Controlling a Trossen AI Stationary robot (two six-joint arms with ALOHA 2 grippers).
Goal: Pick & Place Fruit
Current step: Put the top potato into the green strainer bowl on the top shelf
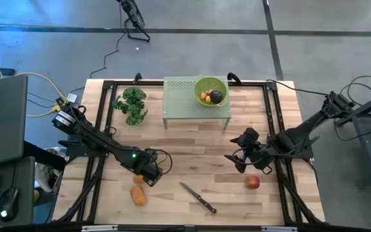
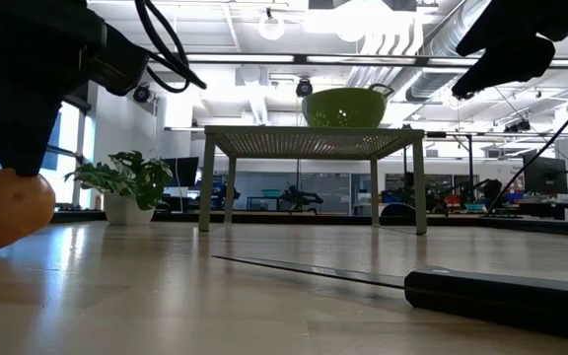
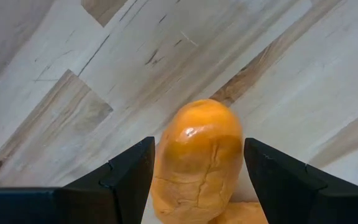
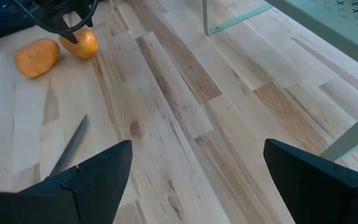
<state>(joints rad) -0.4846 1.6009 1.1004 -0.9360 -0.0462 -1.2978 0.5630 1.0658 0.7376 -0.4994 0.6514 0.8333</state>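
My left gripper [image 1: 145, 175] stands over an orange oblong fruit [image 1: 138, 180] near the table's near left part, fingers on either side of it. A second orange fruit [image 1: 138, 195] lies on the table just nearer. The red apple [image 1: 253, 182] rests on the table close to my right gripper [image 1: 239, 161], which hangs open above bare wood [image 4: 197, 186]. The dark purple fruit [image 1: 217, 96] and small red-orange pieces [image 1: 205, 97] lie in a green bowl [image 1: 201, 82] on a perforated stand [image 1: 180, 96]. My left gripper straddles the orange fruit across its width [image 3: 197, 155], not yet gripping it with the two fingers [image 3: 132, 177], which come from above pointing down. In the low view the fruit [image 2: 3, 209] sits with its underside on the table.
A black-handled knife [image 1: 198, 198] lies on the near middle of the table, its handle [image 2: 506, 293] close to the low camera. A green leafy bunch [image 1: 131, 105] stands at the far left beside the stand. Open wood lies between the two arms.
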